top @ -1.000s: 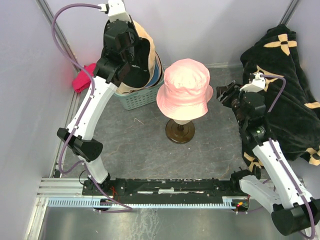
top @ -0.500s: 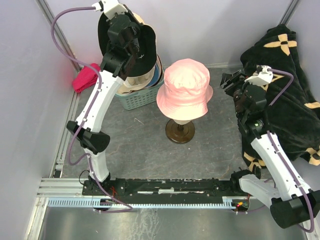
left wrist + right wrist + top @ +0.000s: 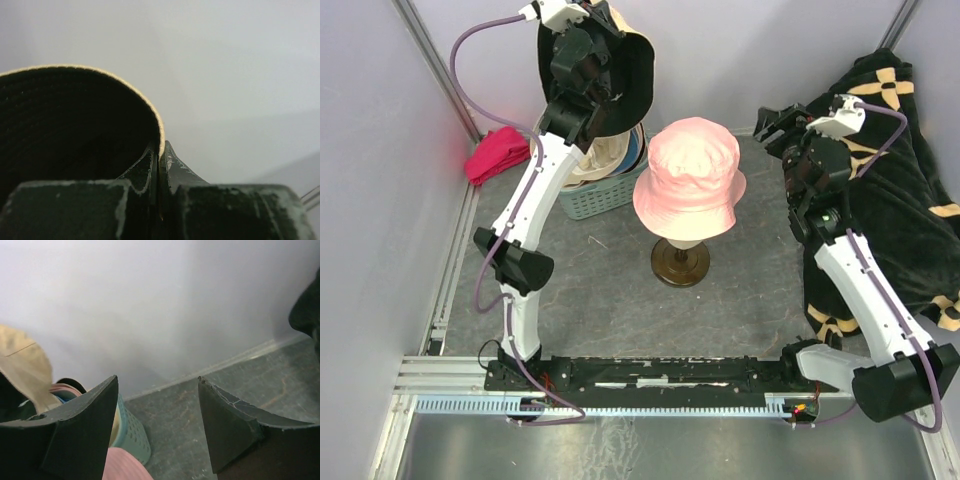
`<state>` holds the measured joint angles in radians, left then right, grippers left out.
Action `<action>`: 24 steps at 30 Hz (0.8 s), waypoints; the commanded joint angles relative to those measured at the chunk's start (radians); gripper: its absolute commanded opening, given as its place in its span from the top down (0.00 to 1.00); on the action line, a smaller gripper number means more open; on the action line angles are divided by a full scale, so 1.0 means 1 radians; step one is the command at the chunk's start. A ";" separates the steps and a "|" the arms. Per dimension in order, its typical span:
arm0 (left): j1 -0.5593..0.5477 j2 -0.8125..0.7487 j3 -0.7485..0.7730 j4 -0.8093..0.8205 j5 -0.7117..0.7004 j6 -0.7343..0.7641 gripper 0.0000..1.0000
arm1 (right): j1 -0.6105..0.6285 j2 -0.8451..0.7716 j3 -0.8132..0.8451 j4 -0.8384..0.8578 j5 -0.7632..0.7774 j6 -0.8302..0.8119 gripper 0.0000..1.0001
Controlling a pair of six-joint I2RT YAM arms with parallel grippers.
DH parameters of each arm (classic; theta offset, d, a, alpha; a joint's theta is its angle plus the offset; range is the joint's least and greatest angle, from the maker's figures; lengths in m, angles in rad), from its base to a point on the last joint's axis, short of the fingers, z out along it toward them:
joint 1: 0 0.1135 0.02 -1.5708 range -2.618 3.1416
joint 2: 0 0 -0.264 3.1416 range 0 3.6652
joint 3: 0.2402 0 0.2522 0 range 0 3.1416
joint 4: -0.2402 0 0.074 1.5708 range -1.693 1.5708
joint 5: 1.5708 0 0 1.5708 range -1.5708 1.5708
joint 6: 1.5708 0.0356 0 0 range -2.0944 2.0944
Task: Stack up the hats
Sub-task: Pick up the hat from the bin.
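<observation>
A pink hat [image 3: 690, 178] sits on a stand with a dark wooden base [image 3: 680, 263] mid-table. My left gripper [image 3: 605, 6] is raised above the teal basket [image 3: 592, 198] and is shut on the brim of a black hat [image 3: 632, 75] with a tan edge. In the left wrist view the fingers pinch that brim [image 3: 161, 131] at my left gripper [image 3: 160, 147]. More hats [image 3: 610, 152] lie in the basket. My right gripper [image 3: 775, 125] hangs open and holds nothing, right of the pink hat. In the right wrist view my right gripper [image 3: 157, 381] faces the basket [image 3: 134, 432], with the pink hat [image 3: 125, 466] at the bottom edge.
A large black cloth with beige flower marks [image 3: 905, 190] is heaped at the right. A small magenta cloth [image 3: 500, 155] lies by the left wall. Walls close in at the back and both sides. The arm bases and rail [image 3: 650, 375] run along the near edge.
My left arm has lifted the black hat up and out of the basket, a little to the right. My right gripper has moved up and back and opened wider.
</observation>
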<state>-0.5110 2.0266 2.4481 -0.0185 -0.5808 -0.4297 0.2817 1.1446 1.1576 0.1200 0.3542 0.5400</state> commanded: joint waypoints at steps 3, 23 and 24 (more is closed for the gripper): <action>-0.003 0.034 0.089 0.186 0.133 -0.093 0.97 | 0.002 0.068 0.118 0.087 -0.091 -0.004 0.27; -0.050 0.197 0.155 0.371 0.334 -0.241 0.97 | -0.005 0.347 0.429 0.108 -0.379 -0.019 0.26; -0.054 0.204 0.159 0.376 0.332 -0.241 0.97 | -0.007 0.354 0.438 0.108 -0.396 -0.020 0.26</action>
<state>-0.5442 2.2169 2.5462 0.2554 -0.2829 -0.6136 0.2810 1.4776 1.5192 0.1829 0.0528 0.5404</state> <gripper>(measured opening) 0.055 0.740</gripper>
